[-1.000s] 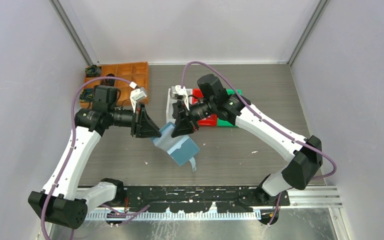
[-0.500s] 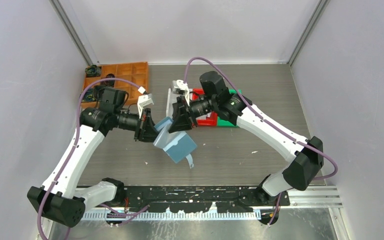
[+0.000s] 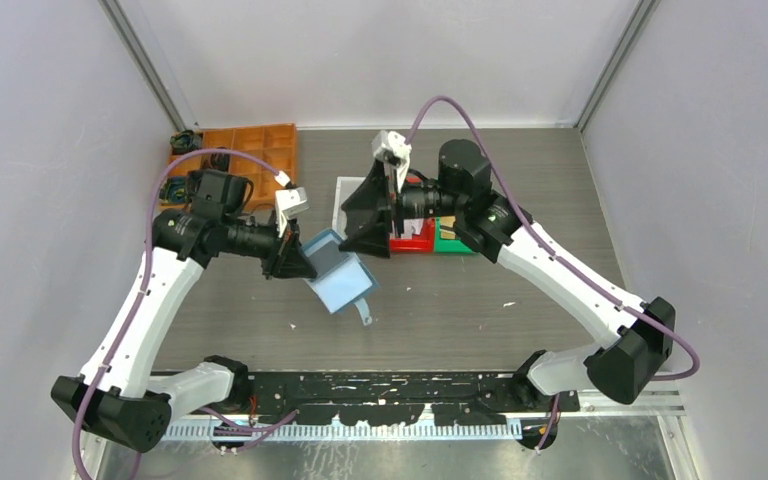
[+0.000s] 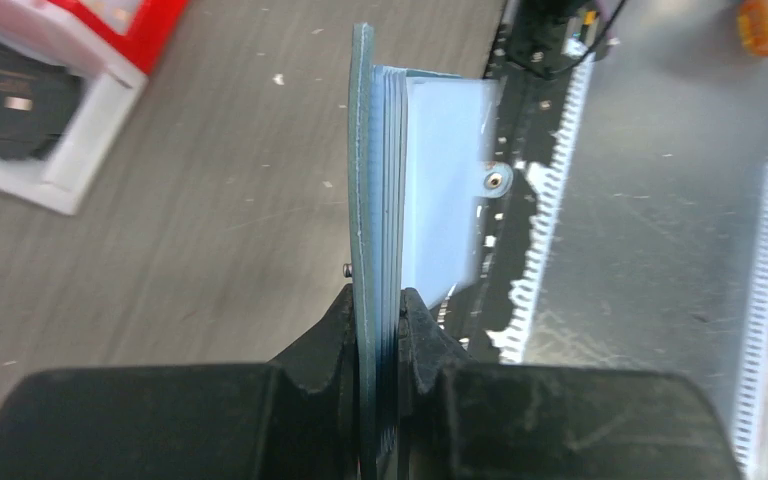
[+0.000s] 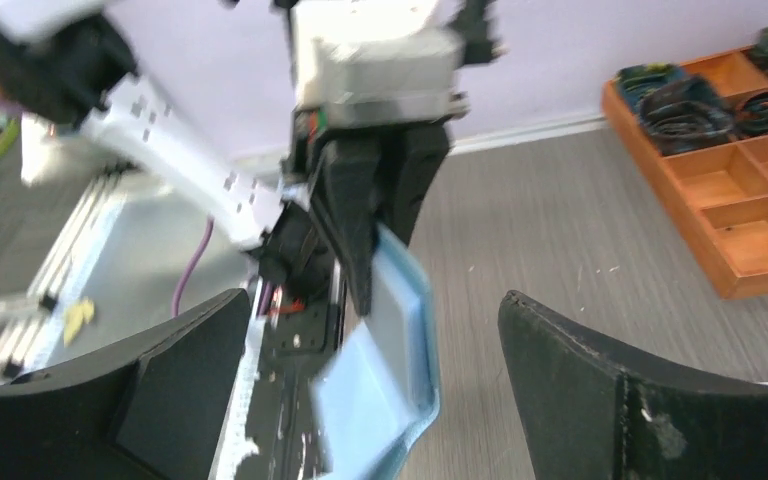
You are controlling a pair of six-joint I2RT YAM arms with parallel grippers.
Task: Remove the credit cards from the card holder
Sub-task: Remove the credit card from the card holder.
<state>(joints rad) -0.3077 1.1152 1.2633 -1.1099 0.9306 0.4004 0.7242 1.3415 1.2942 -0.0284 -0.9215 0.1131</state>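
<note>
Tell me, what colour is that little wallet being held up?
The card holder is blue, teal outside and paler inside; the left wrist view shows it best.

The card holder (image 3: pixel 343 285) is held at its left by the left gripper (image 3: pixel 305 268) (the right gripper (image 3: pixel 352 228) just behind it, apart), with the bins (image 3: pixel 415 241) behind.

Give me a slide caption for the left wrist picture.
Left gripper clamps the teal card holder edge-on, grey table behind.

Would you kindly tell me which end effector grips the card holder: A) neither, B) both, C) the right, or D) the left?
D: the left end effector is clamped on one edge of the card holder, while the right end effector stands wide open, not touching it.
</note>
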